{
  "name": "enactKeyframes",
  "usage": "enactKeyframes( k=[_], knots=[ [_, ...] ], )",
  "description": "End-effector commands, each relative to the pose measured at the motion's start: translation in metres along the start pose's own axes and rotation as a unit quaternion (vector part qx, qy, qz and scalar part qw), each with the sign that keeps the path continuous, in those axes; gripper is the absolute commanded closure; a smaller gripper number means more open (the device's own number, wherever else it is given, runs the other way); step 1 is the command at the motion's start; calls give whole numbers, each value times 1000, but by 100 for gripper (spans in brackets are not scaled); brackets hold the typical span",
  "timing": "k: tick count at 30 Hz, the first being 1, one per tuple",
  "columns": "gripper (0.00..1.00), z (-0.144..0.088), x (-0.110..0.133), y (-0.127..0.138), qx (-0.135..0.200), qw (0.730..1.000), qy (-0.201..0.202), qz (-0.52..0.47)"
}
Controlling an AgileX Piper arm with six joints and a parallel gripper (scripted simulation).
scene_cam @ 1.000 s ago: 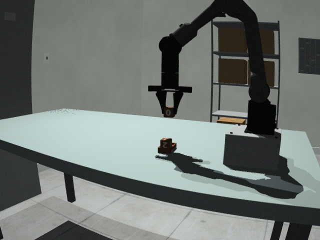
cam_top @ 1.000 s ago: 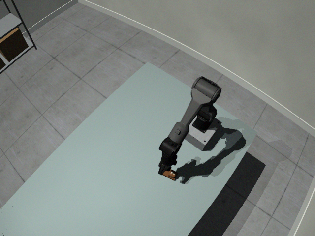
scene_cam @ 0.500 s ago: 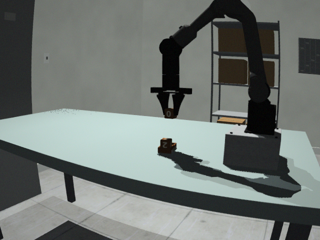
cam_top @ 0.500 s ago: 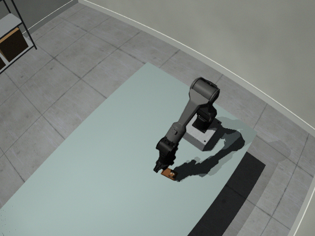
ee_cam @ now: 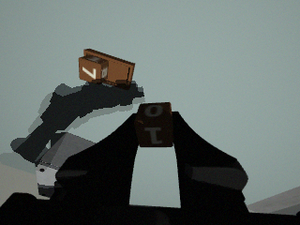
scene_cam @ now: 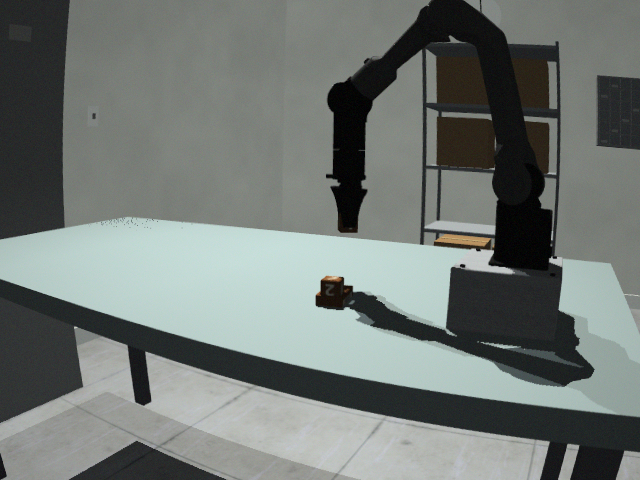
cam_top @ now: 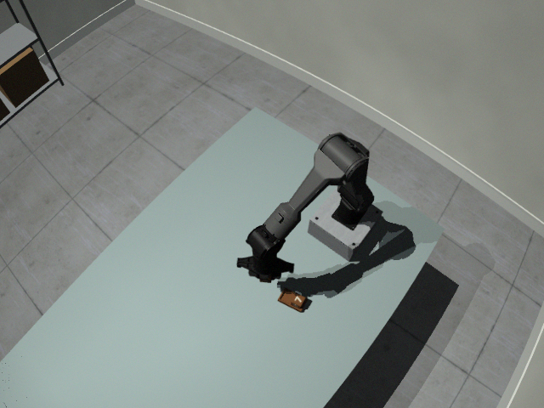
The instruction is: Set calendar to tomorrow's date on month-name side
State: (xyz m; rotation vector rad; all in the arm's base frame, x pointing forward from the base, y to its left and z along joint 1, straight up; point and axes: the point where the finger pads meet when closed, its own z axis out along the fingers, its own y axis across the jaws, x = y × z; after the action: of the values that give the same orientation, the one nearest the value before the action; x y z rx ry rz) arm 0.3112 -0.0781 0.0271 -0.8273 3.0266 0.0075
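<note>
I've got the pale green table (cam_top: pixel 144 280) filling most of the top view, shelf rack (scene_cam: pixel 423 134) with brown boxes behind it in the exterior view. The arm (cam_top: pixel 307 189) stands on a grey pedestal (cam_top: pixel 322 235) near the table's 3 o'clock end in the top view; upper link rises from the pedestal, elbow at the top, forearm reaching out toward 8 o'clock from the base, wrist bent straight down. The gripper (scene_cam: pixel 348 225) hangs vertical, well above the table surface, fingers pointing down. It's clamped on one wooden cube (ee_cam: pixel 154 125): in the wrist view the cube sits pinched at the fingertips, one black finger on each side, showing a 0 on its far face and a 1 on the face toward the camera. The tray (cam_top: pixel 290 300) is flat on the table, at roughly 5 o'clock from the gripper in the top view, well below and apart from it, partly in the arm's shadow. The second cube (scene_cam: pixel 331 287) stands in the tray at one end; the other half of the tray looks open. That cube shows a 7 on top in the top view and a 2 on its side in the exterior view. In the wrist view the tray lies at about 11 o'clock from the held cube. Can't read any month name at this size.
</note>
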Motion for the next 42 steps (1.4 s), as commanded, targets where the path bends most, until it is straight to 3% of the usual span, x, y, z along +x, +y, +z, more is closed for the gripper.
enactKeyframes(
  k=[1, 9, 27, 38, 42],
  knots=[
    [62, 1, 4, -8, 2, 998, 2, 70],
    [62, 2, 11, -21, 3, 982, 2, 191],
    [62, 4, 12, -21, 2, 981, 2, 196],
    [62, 27, 12, -20, 2, 981, 3, 196],
    [62, 45, 12, -20, 2, 981, 3, 196]
  ],
)
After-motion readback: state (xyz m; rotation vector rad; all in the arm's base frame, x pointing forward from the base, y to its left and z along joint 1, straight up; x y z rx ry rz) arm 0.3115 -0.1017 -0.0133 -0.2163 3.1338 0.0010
